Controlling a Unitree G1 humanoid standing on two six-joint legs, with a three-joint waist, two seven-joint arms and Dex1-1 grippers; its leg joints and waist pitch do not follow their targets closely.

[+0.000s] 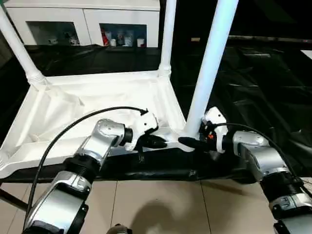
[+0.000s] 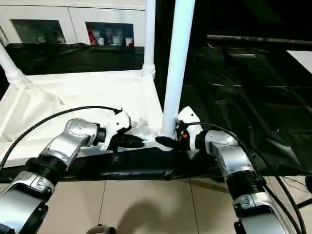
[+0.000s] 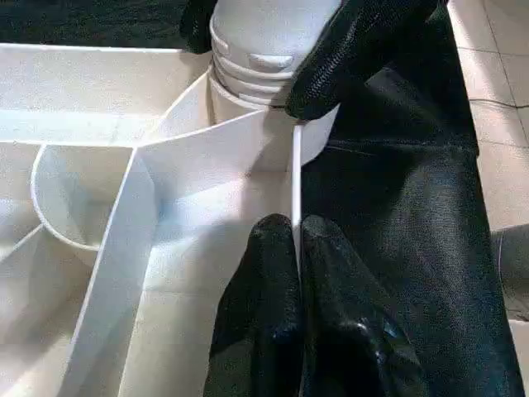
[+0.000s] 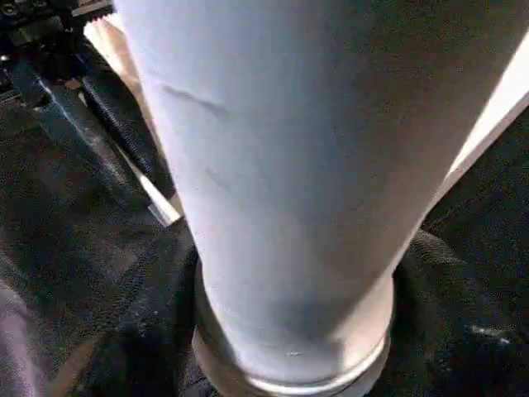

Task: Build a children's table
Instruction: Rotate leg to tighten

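The white tabletop [image 1: 73,112] lies upside down on a black-covered surface, ribs facing up. Three white legs stand in its corner sockets: far left [image 1: 17,46], far right [image 1: 168,34] and near right [image 1: 209,63]. My left gripper [image 1: 158,142] is shut on the tabletop's thin near rim; the left wrist view has the rim [image 3: 295,165] pinched between both fingers [image 3: 264,273]. My right gripper [image 1: 187,142] is closed round the base of the near-right leg [image 4: 281,165], a finger [image 3: 355,50] pressing on its collar just above the socket.
A white glass-door cabinet [image 1: 83,19] stands behind the work surface. Crumpled black sheeting [image 1: 253,83] covers the surface to the right of the tabletop. Beige floor tiles [image 1: 156,204] run along the near edge, below my forearms.
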